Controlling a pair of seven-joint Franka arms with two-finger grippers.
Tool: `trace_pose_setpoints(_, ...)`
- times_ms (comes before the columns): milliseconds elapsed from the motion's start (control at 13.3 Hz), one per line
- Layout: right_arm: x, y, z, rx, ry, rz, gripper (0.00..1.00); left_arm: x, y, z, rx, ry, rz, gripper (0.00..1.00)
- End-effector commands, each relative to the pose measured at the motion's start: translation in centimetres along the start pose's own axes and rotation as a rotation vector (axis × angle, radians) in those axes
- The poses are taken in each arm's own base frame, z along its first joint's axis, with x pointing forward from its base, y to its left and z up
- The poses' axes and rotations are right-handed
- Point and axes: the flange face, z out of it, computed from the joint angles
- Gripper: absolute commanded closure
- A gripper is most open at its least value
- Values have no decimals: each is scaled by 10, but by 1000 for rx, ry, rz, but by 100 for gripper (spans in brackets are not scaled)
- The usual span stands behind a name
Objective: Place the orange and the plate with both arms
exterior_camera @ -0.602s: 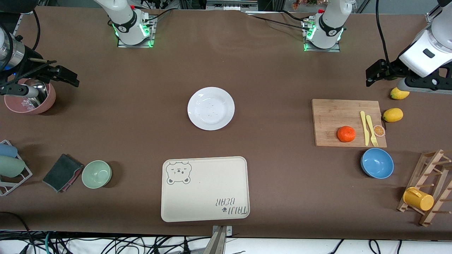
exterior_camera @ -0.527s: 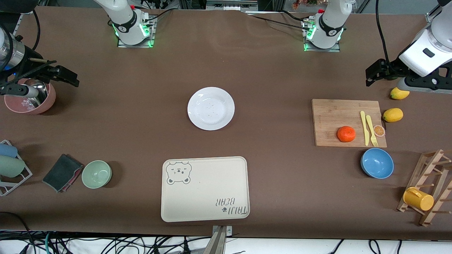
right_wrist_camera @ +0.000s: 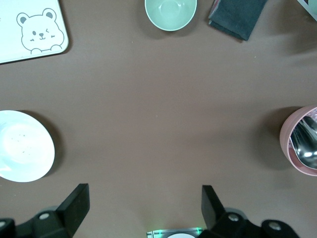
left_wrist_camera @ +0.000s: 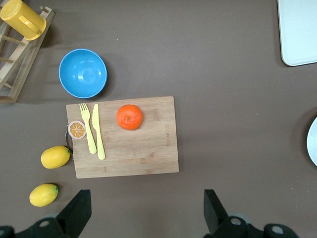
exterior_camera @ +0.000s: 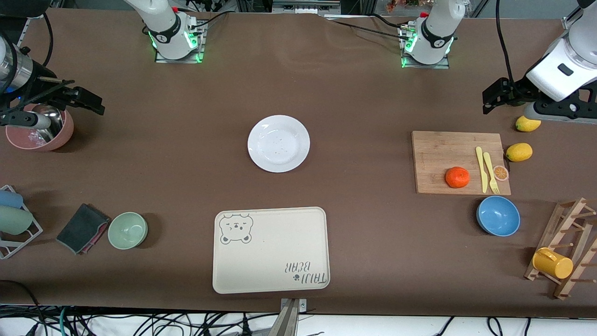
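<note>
The orange [exterior_camera: 457, 177] sits on a wooden cutting board [exterior_camera: 447, 154] toward the left arm's end of the table; it also shows in the left wrist view [left_wrist_camera: 130, 117]. The white plate [exterior_camera: 278, 143] lies empty on the table's middle, and the right wrist view [right_wrist_camera: 22, 145] shows it too. My left gripper [exterior_camera: 489, 99] hangs open and empty over the table beside a lemon, off the board; its jaws [left_wrist_camera: 146, 201] stand wide apart. My right gripper [exterior_camera: 88, 100] is open and empty over the table beside a pink bowl; it also shows in its own wrist view [right_wrist_camera: 143, 196].
A yellow knife and fork [exterior_camera: 485, 170] and an orange slice [exterior_camera: 500, 173] lie on the board. Two lemons [exterior_camera: 518, 151], a blue bowl [exterior_camera: 498, 215], a bear tray [exterior_camera: 270, 249], a green bowl [exterior_camera: 127, 230], a pink bowl [exterior_camera: 39, 133], a dark cloth [exterior_camera: 82, 227] and a wooden rack [exterior_camera: 566, 252] stand around.
Nothing has moved.
</note>
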Motion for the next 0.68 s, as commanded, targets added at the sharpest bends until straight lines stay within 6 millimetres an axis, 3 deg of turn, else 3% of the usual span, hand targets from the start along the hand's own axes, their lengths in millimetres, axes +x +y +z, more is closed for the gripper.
trace_pose_setpoints(0,0,-2,-4,13,-4,14,0,-3,0,-5,-22,-11,18,0)
trace_pose_setpoints(602,0,-1,-4,10,-2,13,0,5,-19,17,-32,-50,-10,0)
